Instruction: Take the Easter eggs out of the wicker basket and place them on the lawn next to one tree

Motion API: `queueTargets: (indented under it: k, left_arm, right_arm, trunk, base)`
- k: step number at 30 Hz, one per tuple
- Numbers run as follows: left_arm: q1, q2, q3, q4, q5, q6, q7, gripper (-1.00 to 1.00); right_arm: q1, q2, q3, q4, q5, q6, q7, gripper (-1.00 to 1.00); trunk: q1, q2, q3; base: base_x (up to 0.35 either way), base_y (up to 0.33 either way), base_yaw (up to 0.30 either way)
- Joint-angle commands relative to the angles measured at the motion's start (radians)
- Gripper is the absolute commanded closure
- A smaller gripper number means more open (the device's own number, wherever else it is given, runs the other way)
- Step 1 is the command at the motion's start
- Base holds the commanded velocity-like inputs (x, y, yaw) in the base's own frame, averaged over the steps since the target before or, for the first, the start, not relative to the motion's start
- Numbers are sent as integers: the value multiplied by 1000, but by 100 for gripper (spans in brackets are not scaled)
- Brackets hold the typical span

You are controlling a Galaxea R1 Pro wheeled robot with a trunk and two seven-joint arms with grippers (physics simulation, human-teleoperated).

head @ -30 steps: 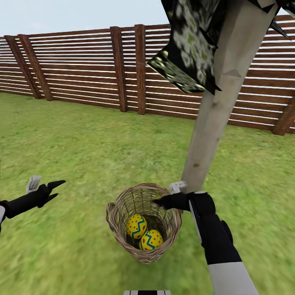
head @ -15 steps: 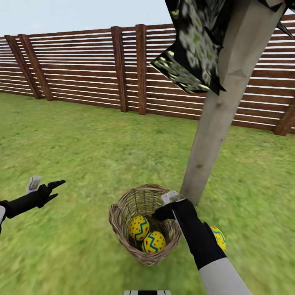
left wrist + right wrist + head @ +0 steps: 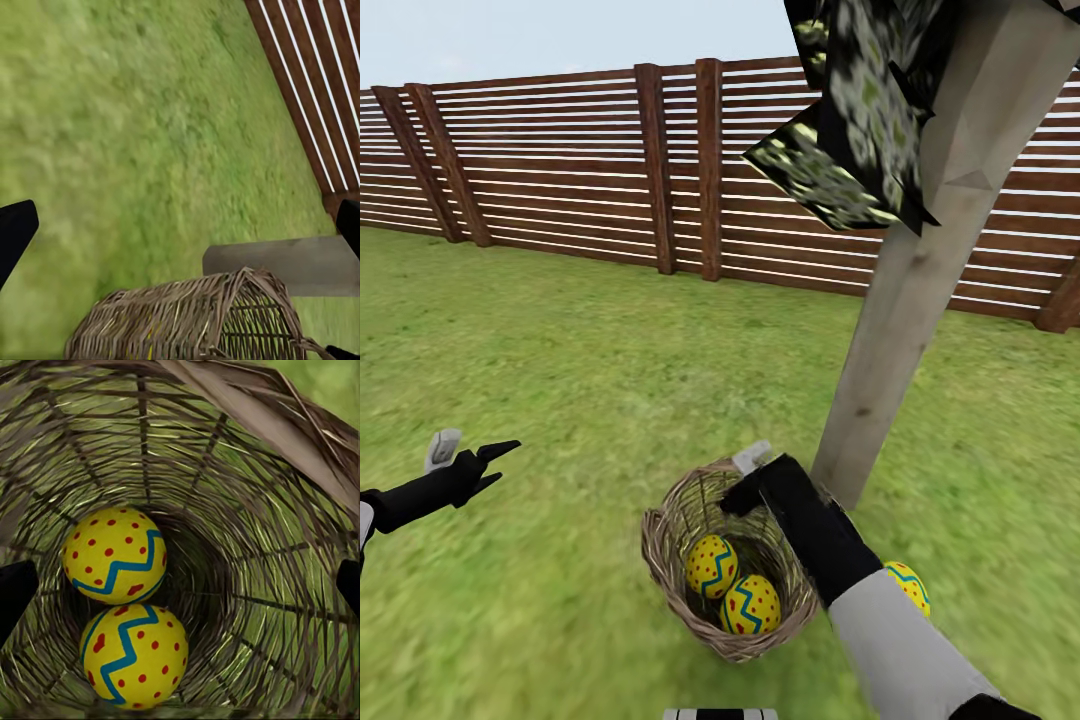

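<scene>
Mottled green lawn (image 3: 610, 370) stretched back to a brown slatted wooden fence (image 3: 560, 160) under a pale sky. At the left of the head view, the left gripper (image 3: 490, 462) hovered over bare grass with its dark jaws parted and nothing between them, well apart from the basket. Its wrist camera looked across the grass at the wicker basket (image 3: 195, 322) from the side, with the grey trunk behind it and the fence beyond. Further right in the head view, the wicker basket (image 3: 670, 560) lay tilted on the lawn, its mouth turned up toward the robot. Two Easter eggs sat inside it, touching each other: one egg (image 3: 712, 566) further in and a second egg (image 3: 751, 605) nearer the rim. The right gripper (image 3: 745, 480) hung at the far rim of the basket, pointed into its mouth; the right wrist view looked straight down the woven wall (image 3: 262, 510) at the two eggs (image 3: 114, 555) (image 3: 135, 654), with the dark fingertips (image 3: 15, 592) at either edge of that view, spread wide and gripping nothing. Just beside the basket rose the pale trunk of the tree (image 3: 900, 320), with dark speckled foliage (image 3: 860, 110) above. At its foot, partly hidden behind the right forearm, a third egg (image 3: 910, 585) lay on the grass, outside the basket and near the trunk.
</scene>
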Motion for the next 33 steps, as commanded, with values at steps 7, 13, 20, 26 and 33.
queueTargets:
  k: [7, 13, 20, 26, 33]
  left_arm:
    - [-1, 0, 2, 0, -4, 5, -6, -100]
    - [-1, 0, 2, 0, -4, 5, -5, -100]
    - [-1, 0, 2, 0, -5, 5, -4, -100]
    - [7, -30, -13, 24, -8, -26, -2, -100]
    - [7, -41, -13, 42, -8, -58, -3, -100]
  right_arm:
    - [-90, -1, 5, 203, 8, 0, 11, -100]
    - [-135, -1, 7, 252, 10, -1, 19, -100]
    - [-150, -2, 129, 235, 16, -11, 59, -100]
    - [-184, 3, 152, 232, 18, -33, 63, -100]
    - [-194, -6, 180, 231, 11, -30, 62, -100]
  trunk:
    - [0, 0, -1]
    - [2, -2, -24]
    - [6, -3, -51]
    - [6, -4, -51]
    - [6, -4, -51]
  base:
    - [0, 0, 0]
    - [0, 0, 0]
    - [0, 0, 0]
    - [0, 0, 0]
    - [0, 0, 0]
